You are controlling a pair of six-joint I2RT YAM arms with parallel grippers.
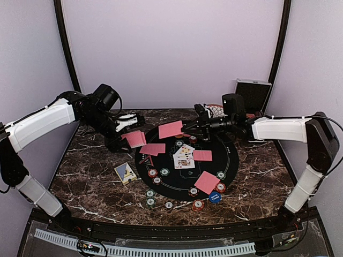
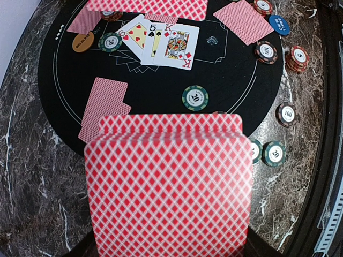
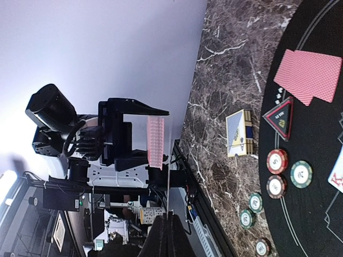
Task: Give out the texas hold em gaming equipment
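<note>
One card [image 1: 170, 129] seems pinched in the right hand [image 1: 186, 127]; left hand [image 3: 143, 134] clamps the deck [image 2: 169, 187].

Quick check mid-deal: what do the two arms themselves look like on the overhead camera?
They match. The left arm and right arm have white shells over the long links, with black joint housings and black jaws. Each wrist carries a black camera housing. A thin black cable loops around the right arm's elbow.
</note>
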